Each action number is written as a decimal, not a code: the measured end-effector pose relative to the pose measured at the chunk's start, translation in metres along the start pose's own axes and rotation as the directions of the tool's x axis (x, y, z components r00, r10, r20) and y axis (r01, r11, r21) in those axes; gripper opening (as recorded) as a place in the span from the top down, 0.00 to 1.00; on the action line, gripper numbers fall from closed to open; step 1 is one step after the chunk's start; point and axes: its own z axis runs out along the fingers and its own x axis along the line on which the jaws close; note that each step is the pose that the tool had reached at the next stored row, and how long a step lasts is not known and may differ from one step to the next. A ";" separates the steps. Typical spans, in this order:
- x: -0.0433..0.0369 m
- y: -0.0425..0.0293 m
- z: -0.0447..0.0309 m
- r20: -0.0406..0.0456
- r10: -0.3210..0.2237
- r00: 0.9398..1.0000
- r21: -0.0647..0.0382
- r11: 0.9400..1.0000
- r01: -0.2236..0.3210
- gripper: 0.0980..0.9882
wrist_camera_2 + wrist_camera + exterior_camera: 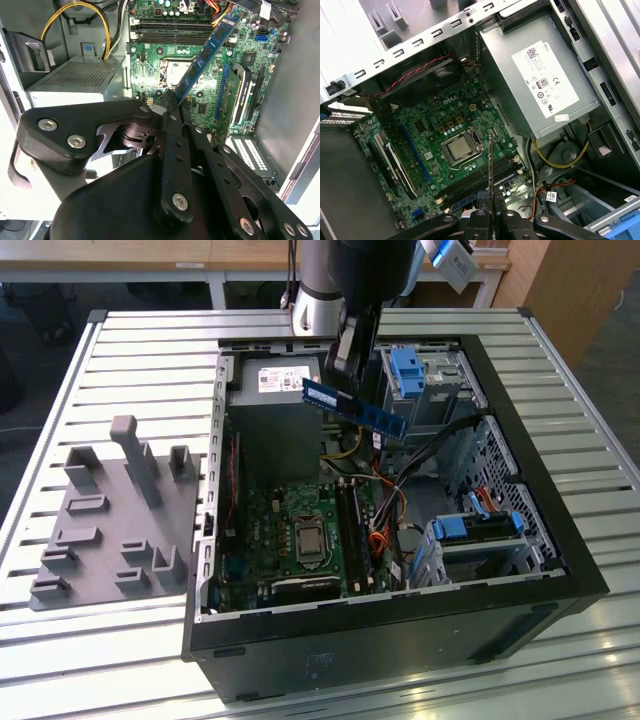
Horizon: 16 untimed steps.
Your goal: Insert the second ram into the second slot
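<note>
While your hand [338,375] pinches the ram [358,411] near its middle, it hangs tilted above the case [380,640], well apart from the black slots [352,530]. You should likely level it and line its long edge up with the slot.

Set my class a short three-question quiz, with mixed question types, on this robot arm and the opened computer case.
1. True or false: the end effector grips the thin blue circuit-board ram stick above the open black metal computer case.
2. Where does the grey plastic holder block lie? A) at the exterior view's left of the case B) at its right C) inside it
3. Fill in: in the second wrist view, the stick is seen against the green ____.
Key: 1 true; 2 A; 3 motherboard.
</note>
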 end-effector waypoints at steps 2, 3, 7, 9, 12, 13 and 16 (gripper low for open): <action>0.0001 -0.0001 0.0001 0.000 0.005 1.000 0.000 1.000 -0.005 0.96; 0.0002 -0.0001 0.0001 0.000 0.008 1.000 0.000 1.000 -0.008 0.96; 0.0004 -0.0002 0.0001 0.000 0.018 1.000 0.001 1.000 -0.018 0.96; 0.0006 -0.0003 0.0002 0.000 0.024 1.000 0.001 1.000 -0.024 0.96; 0.0009 -0.0005 0.0003 0.000 0.031 1.000 0.001 1.000 -0.031 0.96; 0.0009 -0.0005 0.0003 0.000 0.034 0.999 0.001 0.999 -0.034 0.96; 0.0012 -0.0007 0.0003 0.000 0.041 0.999 0.001 0.999 -0.041 0.96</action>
